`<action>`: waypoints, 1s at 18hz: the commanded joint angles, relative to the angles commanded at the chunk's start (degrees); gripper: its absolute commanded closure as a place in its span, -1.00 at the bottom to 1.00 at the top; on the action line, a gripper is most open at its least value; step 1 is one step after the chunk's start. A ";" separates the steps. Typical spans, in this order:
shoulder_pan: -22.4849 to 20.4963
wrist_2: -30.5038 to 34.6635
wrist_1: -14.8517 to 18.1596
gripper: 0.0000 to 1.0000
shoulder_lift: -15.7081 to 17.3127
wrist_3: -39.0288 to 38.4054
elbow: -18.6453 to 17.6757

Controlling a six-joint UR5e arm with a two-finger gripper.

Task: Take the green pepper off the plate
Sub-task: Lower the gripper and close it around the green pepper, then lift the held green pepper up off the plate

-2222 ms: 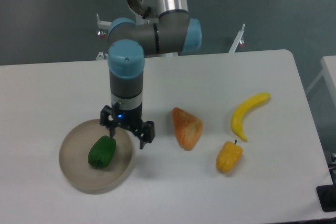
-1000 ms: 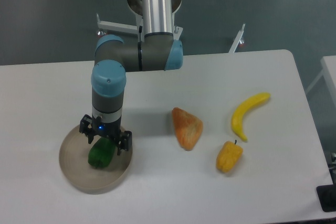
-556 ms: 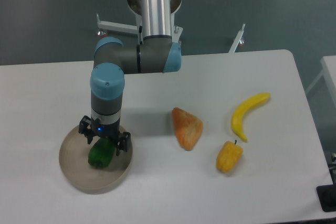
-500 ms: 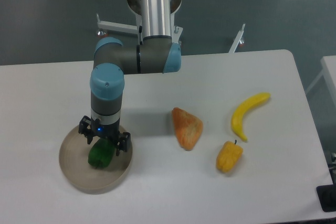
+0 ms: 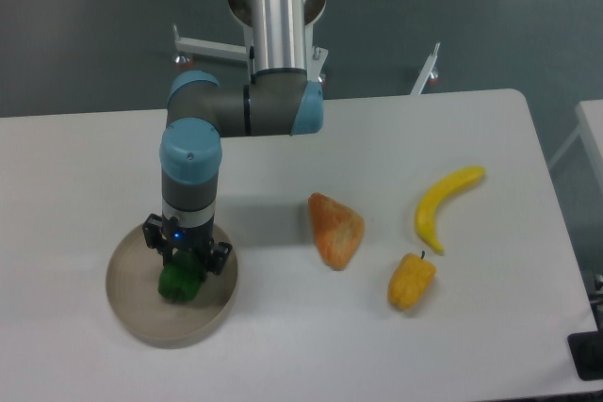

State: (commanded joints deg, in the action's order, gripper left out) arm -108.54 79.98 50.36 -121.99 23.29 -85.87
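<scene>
The gripper [image 5: 186,258] points straight down over the plate [image 5: 137,319], with its two fingers drawn in against the upper flanks of the green pepper [image 5: 181,281]; one finger shows at the pepper's left and the other at its right, and no gap is visible between either finger and the green skin, so I judge the jaws clamped on the pepper rather than standing apart around it. The pepper sits on the plate's floor, a little toward the plate's far-right side, and nothing suggests it is off the dish. So the approach and the closing look done, and what remains is the lift itself: raising the pepper clear of the plate's low rim. The grip is high on a lumpy, glossy body, so it may slip or tilt as the weight comes onto the fingers. The plate lies near the front-left corner of the tabletop [image 5: 311,152]. Well apart from it, toward the middle of the tabletop, lies an orange wedge-shaped fruit [image 5: 334,229]; further right are a yellow-orange pepper [image 5: 412,280] nearer the front edge and a banana [image 5: 446,202] beyond it toward the right edge.
</scene>
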 joint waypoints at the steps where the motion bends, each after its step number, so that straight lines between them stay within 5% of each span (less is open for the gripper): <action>1: 0.00 0.00 0.00 0.14 0.17 0.09 0.00; 11: -1.75 3.33 1.23 0.20 5.17 5.78 1.06; 18: -7.90 3.60 6.59 0.20 10.98 15.72 1.06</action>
State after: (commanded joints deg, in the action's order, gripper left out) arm -116.45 83.58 56.95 -111.01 39.01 -84.81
